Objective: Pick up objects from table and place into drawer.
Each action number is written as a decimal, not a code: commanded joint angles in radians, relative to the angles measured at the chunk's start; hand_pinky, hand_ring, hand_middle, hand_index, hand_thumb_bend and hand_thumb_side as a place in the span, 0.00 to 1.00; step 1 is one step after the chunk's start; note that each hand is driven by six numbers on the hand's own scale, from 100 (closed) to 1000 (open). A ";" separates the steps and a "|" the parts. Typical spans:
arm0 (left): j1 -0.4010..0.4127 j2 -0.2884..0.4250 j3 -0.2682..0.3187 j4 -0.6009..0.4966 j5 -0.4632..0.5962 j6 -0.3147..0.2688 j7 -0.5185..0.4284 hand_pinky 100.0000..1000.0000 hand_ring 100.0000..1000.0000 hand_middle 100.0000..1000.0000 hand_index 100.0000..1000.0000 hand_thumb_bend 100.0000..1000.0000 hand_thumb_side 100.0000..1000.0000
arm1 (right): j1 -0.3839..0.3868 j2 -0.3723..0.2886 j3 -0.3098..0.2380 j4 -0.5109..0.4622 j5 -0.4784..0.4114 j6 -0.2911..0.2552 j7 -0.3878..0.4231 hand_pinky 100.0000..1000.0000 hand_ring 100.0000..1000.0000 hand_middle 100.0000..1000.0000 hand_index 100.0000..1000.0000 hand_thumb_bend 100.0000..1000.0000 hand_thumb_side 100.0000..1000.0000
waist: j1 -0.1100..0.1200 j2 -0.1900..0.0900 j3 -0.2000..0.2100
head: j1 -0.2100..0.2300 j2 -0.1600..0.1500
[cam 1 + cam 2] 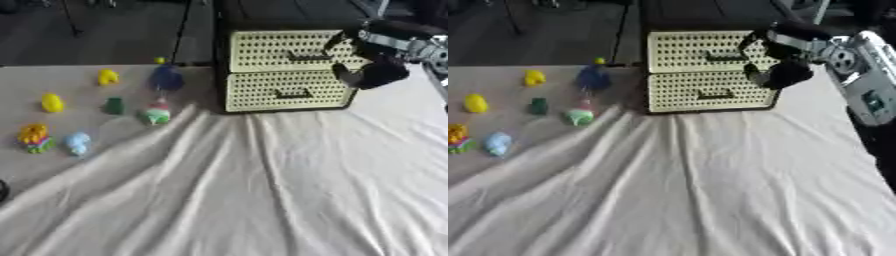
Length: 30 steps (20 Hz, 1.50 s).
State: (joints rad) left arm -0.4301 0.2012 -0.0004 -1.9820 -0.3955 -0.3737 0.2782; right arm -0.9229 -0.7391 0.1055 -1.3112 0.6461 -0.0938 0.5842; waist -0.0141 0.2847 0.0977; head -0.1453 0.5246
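Observation:
A cream perforated cabinet with two drawers stands at the back of the table, both drawers pushed in. My right hand hovers at the cabinet's right end, level with the top drawer's handle. Its fingers and thumb are spread and hold nothing. Small toys lie at the left: two yellow ones, a dark green block, a blue one, a green and white one, a multicoloured one and a pale blue one. A dark bit of my left hand shows at the left edge.
A wrinkled white cloth covers the table, its folds running towards the cabinet. The toys sit on the same cloth. Dark floor lies beyond the far edge. My silver right forearm comes in from the upper right.

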 commanded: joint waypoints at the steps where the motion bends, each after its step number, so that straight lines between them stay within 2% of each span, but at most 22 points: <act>1: -0.008 0.001 -0.004 -0.018 0.007 -0.001 -0.006 0.66 0.74 0.77 0.93 0.14 0.94 | -0.035 -0.007 -0.004 0.033 0.028 -0.008 -0.026 0.00 0.00 0.00 0.86 0.00 0.22 | -0.001 -0.015 0.004 | -0.011 -0.012; 21: -0.017 -0.006 -0.011 -0.018 0.015 -0.004 -0.012 0.66 0.74 0.77 0.93 0.12 0.95 | -0.089 0.032 -0.002 0.143 0.094 -0.030 -0.051 0.00 0.00 0.00 0.88 0.00 0.20 | -0.002 0.012 0.033 | -0.040 -0.046; 24: -0.016 -0.007 -0.011 -0.018 0.015 -0.003 -0.012 0.66 0.74 0.77 0.93 0.12 0.96 | -0.090 0.031 -0.002 0.156 0.109 -0.031 -0.050 0.00 0.00 0.00 0.81 0.00 0.21 | -0.003 0.014 0.033 | -0.042 -0.046; 30: -0.015 -0.008 -0.011 -0.018 0.015 -0.002 -0.012 0.66 0.74 0.77 0.93 0.11 0.96 | -0.088 0.030 -0.004 0.165 0.114 -0.042 -0.044 0.00 0.00 0.00 0.75 0.00 0.20 | -0.002 0.017 0.030 | -0.044 -0.043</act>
State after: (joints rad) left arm -0.4329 0.1852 -0.0101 -1.9820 -0.3841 -0.3756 0.2680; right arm -0.9958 -0.6893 0.1096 -1.1507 0.7521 -0.1312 0.5367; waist -0.0173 0.3173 0.1296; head -0.1863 0.4893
